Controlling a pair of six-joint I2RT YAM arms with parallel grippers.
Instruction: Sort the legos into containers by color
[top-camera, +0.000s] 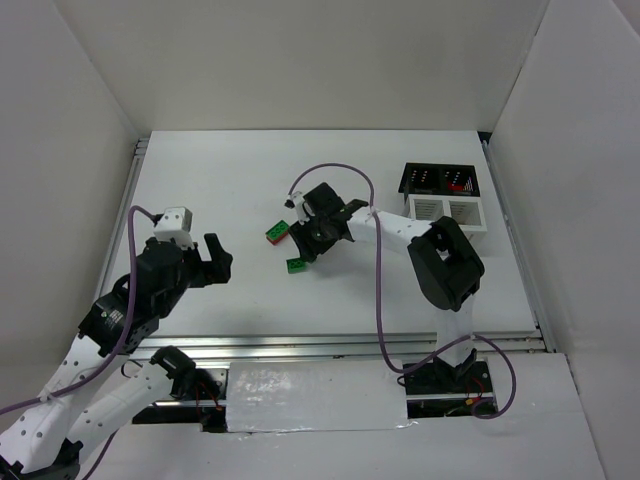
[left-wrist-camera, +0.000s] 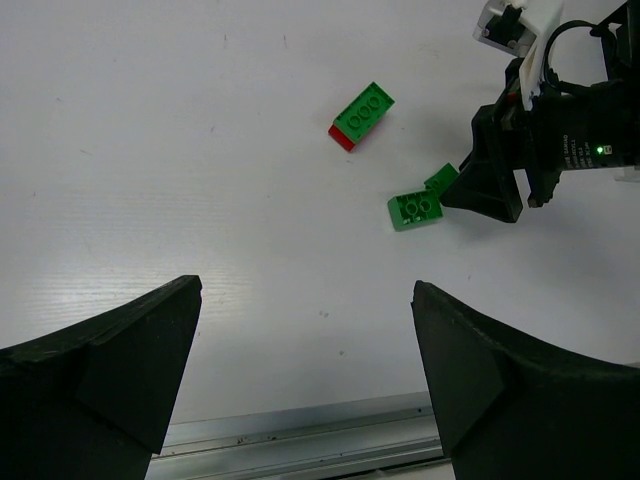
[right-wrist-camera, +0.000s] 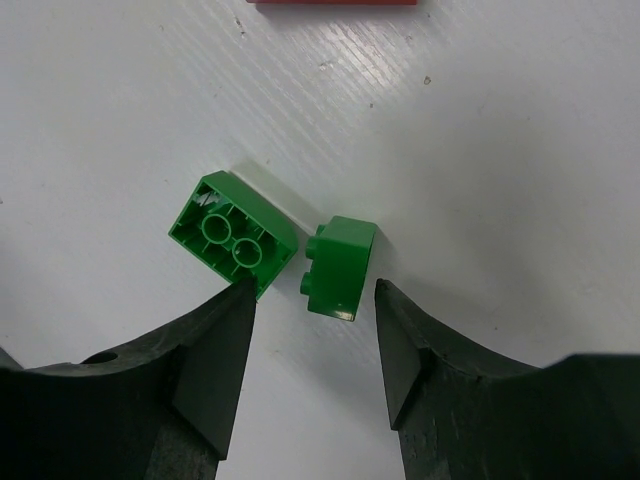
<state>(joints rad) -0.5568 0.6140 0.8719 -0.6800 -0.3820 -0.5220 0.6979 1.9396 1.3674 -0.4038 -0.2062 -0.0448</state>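
near the middle of the desk (top-camera: 220, 170), the right tool (right-wrist-camera: 315, 320) points down over two loose green legos. its jaws stand apart and clamp nothing. a small green brick (right-wrist-camera: 338, 265) lies on its side on the desk in the gap between them, its studs turned toward the left-hand finger (right-wrist-camera: 215, 360) in the wrist view, with a strip of white desk showing between brick and finger. on the other side the brick comes very close to the opposite finger; whether they touch i cannot tell. just beside the small brick lies an upturned green brick (right-wrist-camera: 235, 235), hollow underside up, one corner right at the tip of the left-hand finger.

a little toward the far edge and the left, apart from the pair, a green-on-red brick (left-wrist-camera: 362, 115) lies flat with the green half on top, hollow underside up.

toward the near left corner of the desk, the left tool (top-camera: 218, 262) hangs with its jaws spread wide and nothing between them, well apart from all three bricks.

at the far right corner stand the containers: the black bin (top-camera: 404, 182) nearer the far edge and the white bin (top-camera: 478, 222) right against its near side. something red shows in the black bin's right compartment, too small to make out. the right arm covers part of the white bin's near wall.
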